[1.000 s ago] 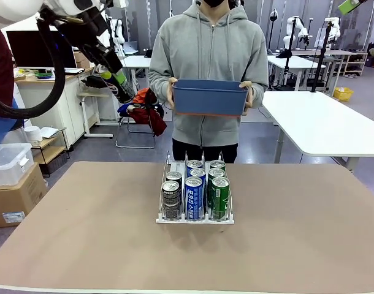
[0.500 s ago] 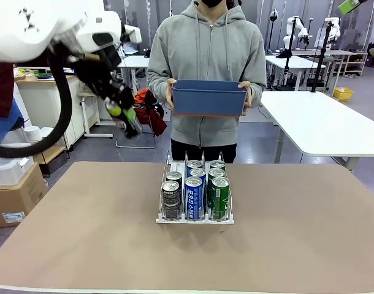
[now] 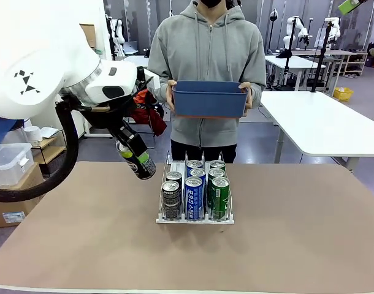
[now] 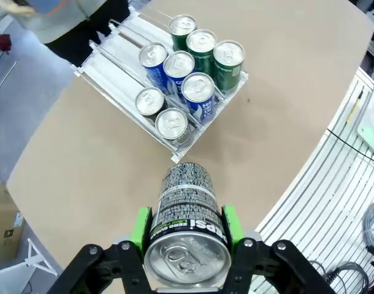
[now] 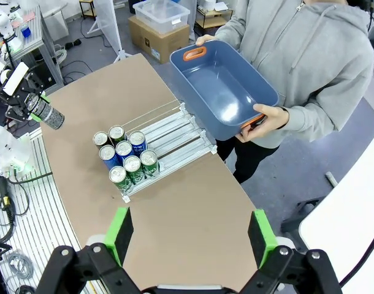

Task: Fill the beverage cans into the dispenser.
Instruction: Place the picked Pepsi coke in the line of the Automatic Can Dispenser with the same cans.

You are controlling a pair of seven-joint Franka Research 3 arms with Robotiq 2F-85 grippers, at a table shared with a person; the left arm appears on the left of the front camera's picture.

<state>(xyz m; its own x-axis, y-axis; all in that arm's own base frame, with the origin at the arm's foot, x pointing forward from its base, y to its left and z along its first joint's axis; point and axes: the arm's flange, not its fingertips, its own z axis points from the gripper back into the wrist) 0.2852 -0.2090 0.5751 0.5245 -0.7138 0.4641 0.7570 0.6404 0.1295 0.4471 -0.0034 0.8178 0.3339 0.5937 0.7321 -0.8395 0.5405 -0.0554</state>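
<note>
Left pincer (image 4: 184,236) clamped on a dark can (image 4: 186,214), rack (image 4: 119,52) at 12 o'clock; come in tilted and it'll probably clip the wire dividers and jam.

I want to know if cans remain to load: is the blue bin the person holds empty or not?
Empty. In the right wrist view the blue bin shows only its bare blue floor.

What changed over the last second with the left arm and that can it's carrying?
The left gripper, jaws shut on a dark can, swung down and toward the dispenser, now just left of its rear. The eight cans in the dispenser, the person and their blue bin stayed put.
</note>
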